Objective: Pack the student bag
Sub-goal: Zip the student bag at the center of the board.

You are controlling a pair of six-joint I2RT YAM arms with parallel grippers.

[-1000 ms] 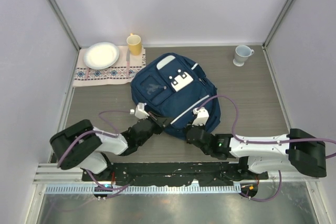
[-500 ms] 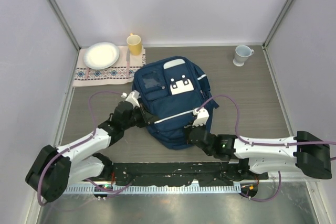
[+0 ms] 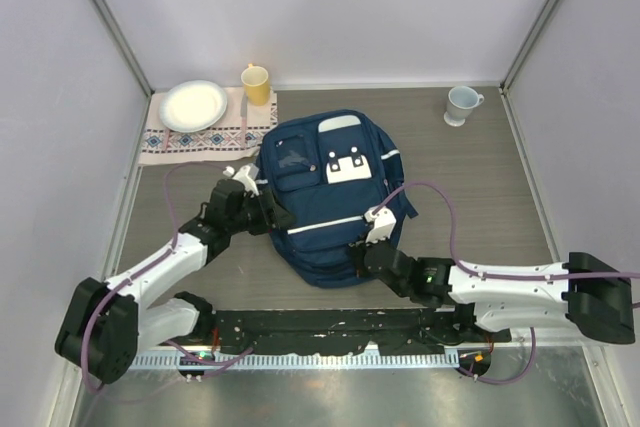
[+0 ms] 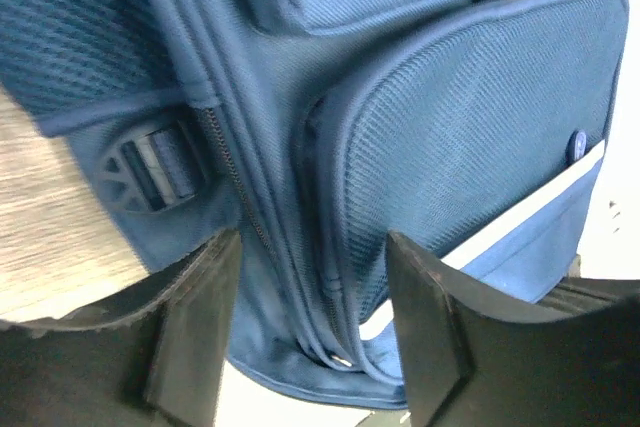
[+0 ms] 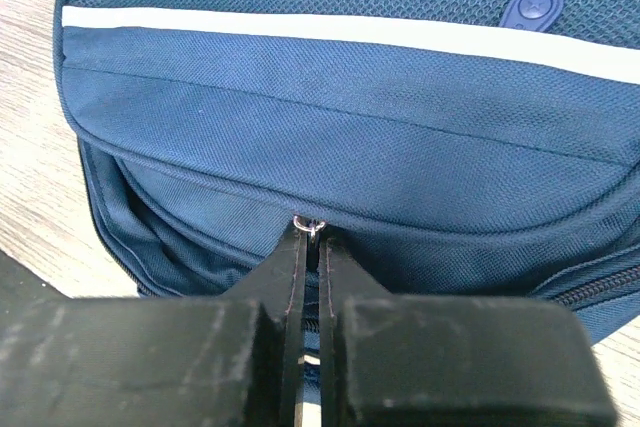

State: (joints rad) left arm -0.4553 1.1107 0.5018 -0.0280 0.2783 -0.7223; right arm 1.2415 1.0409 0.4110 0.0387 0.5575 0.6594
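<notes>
The student bag [image 3: 335, 202] lies flat in the middle of the surface [image 3: 480, 177], front side up. Its white buckled flap points toward the far wall and its rounded bottom end faces the arms.

The left hand [image 3: 270, 215] sits against the bag's left edge. In its own camera, the left hand [image 4: 310, 337] has its two dark fingers [image 4: 190, 327] spread well apart. Between them are the side seam and zip lines of the bag [image 4: 450, 127]. A dark plastic strap buckle [image 4: 150, 167] shows just off to one side, where the fabric meets the wood.

The right hand [image 3: 360, 255] is pressed up to the near end of the bag. In the wrist view, the right hand [image 5: 313, 239] has its fingers [image 5: 292, 287] drawn nearly together. They are pinched on a small metal zipper pull [image 5: 312, 226] on the seam below the front pocket. A white stripe [image 5: 350, 32] runs across the navy fabric above it.

At the far left corner a white plate [image 3: 193, 105] rests on a patterned placemat [image 3: 190, 142], and a yellow cup [image 3: 257, 84] stands just beside it. A pale mug [image 3: 460, 104] stands alone near the far right corner, well apart from the bag.
</notes>
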